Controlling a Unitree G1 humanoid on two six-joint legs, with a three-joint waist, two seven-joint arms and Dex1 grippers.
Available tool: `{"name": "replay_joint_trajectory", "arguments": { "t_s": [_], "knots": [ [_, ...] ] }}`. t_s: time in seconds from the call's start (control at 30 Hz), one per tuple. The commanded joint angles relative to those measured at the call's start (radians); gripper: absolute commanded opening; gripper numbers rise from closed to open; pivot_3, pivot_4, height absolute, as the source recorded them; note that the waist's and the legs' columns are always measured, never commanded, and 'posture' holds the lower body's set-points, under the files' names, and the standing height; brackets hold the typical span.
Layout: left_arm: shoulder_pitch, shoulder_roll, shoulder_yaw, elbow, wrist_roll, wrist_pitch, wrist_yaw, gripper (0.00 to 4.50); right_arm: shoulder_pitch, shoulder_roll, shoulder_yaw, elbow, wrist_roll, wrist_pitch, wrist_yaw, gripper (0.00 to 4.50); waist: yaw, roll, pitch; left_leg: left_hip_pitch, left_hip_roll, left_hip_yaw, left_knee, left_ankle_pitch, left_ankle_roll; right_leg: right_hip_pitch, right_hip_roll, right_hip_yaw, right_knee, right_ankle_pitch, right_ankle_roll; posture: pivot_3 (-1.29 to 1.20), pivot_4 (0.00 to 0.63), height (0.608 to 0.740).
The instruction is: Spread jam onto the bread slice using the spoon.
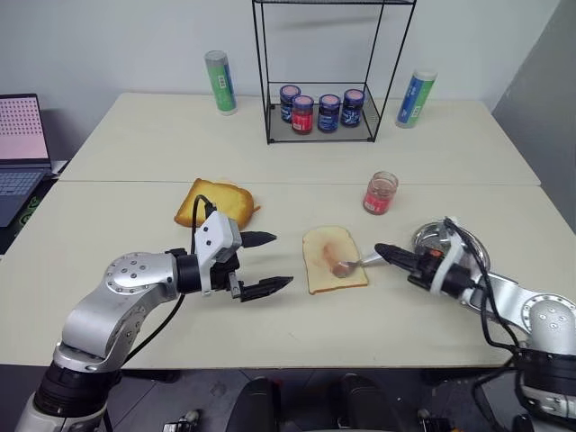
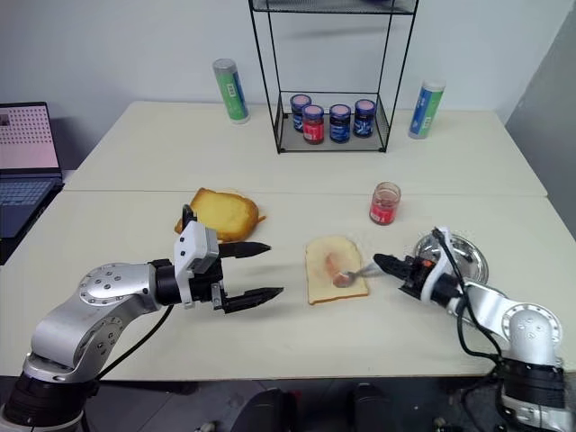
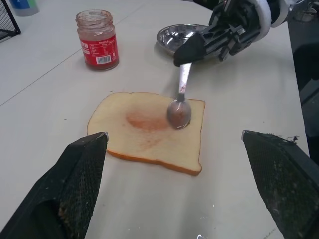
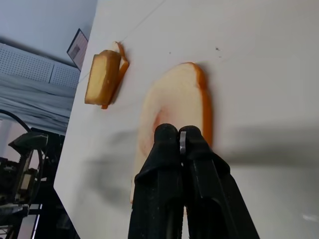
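Bread slice (image 1: 334,258) lying flat on the cream tabletop (image 1: 135,153), taken as landmark; faint pink smear at its middle. Spoon (image 3: 180,102) resting bowl-down on the slice toward its right edge, handle running off to the right gripper (image 1: 385,253), fingers pressed together on the handle end. Left gripper (image 1: 267,262) just left of the slice, fingers wide apart, holding nothing. Jam (image 1: 380,193) in a small clear jar, lid off, behind and right of the slice; round steel dish (image 3: 172,36) right of the slice, beside the right gripper. Toasted slice (image 1: 216,203) behind and left of the bread. Judged: spoon light, stiff, smooth and thin, liable to swivel between the fingers, best held far up the handle as now; bread soft, light and unanchored, likely to slide or tear under hard pressure; jam sticky and sparse. Tabletop smooth, level, with a seam behind the slice. Wire rack (image 1: 324,72) with dark jars well behind; laptop (image 1: 22,144) far left; ample free room around the slice.
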Motion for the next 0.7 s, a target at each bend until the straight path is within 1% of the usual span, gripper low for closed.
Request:
{"name": "replay_joint_trajectory", "arguments": {
  "t_s": [0.03, 0.1, 0.23, 0.33, 0.43, 0.57, 0.7],
  "knots": [
    [-0.025, -0.005, -0.001, -0.003, 0.003, -0.020, -0.005, 4.50, -0.017, -0.037, -0.033, -0.007, 0.007, -0.003, 0.021, 0.06, 0.000, 0.000, 0.000, 0.000, 0.000, 0.000, 0.000, 0.000, 0.000, 0.000, 0.000, 0.000, 0.000, 0.000, 0.000, 0.00, 0.150, 0.740],
    [-0.031, -0.008, -0.003, 0.003, 0.006, -0.022, -0.007, 4.50, -0.062, -0.019, -0.037, 0.010, 0.021, -0.025, 0.008, 0.06, 0.000, 0.000, 0.000, 0.000, 0.000, 0.000, 0.000, 0.000, 0.000, 0.000, 0.002, 0.000, 0.000, 0.000, 0.000, 0.00, 0.150, 0.740],
    [-0.042, -0.012, -0.009, 0.008, 0.010, -0.022, -0.009, 4.50, -0.186, 0.113, -0.009, 0.056, 0.030, -0.096, -0.049, 0.06, -0.008, -0.001, 0.000, 0.000, 0.002, 0.000, 0.000, 0.000, 0.000, 0.000, 0.004, 0.001, 0.000, 0.000, 0.000, 0.00, 0.150, 0.740],
    [-0.047, -0.013, -0.010, 0.004, 0.010, -0.017, -0.007, 4.50, -0.236, 0.193, 0.029, 0.110, -0.055, -0.143, -0.043, 0.06, -0.006, -0.001, 0.000, 0.001, 0.003, -0.001, 0.000, 0.000, 0.000, 0.000, 0.005, 0.000, 0.001, 0.000, 0.000, 0.00, 0.150, 0.740],
    [-0.048, -0.011, -0.008, -0.001, 0.009, -0.013, -0.005, 4.50, -0.259, 0.230, 0.060, 0.160, -0.132, -0.171, -0.018, 0.06, -0.003, -0.001, 0.000, 0.000, 0.003, 0.000, 0.000, 0.000, 0.000, -0.001, 0.005, 0.000, 0.001, 0.002, -0.003, 0.00, 0.150, 0.740],
    [-0.035, -0.001, 0.005, -0.009, 0.006, -0.011, -0.004, 4.50, -0.239, 0.201, 0.084, 0.192, -0.229, -0.164, 0.029, 0.06, 0.000, -0.001, 0.000, -0.001, 0.000, 0.000, 0.000, 0.000, 0.000, -0.001, 0.004, 0.000, 0.001, 0.002, -0.003, 0.00, 0.150, 0.740],
    [-0.028, 0.001, 0.008, -0.014, 0.005, -0.011, -0.001, 4.50, -0.200, 0.148, 0.051, 0.132, -0.203, -0.105, 0.053, 0.06, 0.002, -0.001, 0.000, -0.001, -0.001, 0.000, 0.000, 0.000, 0.000, -0.001, 0.002, 0.000, 0.000, 0.002, -0.003, 0.00, 0.150, 0.740]
  ]
}}
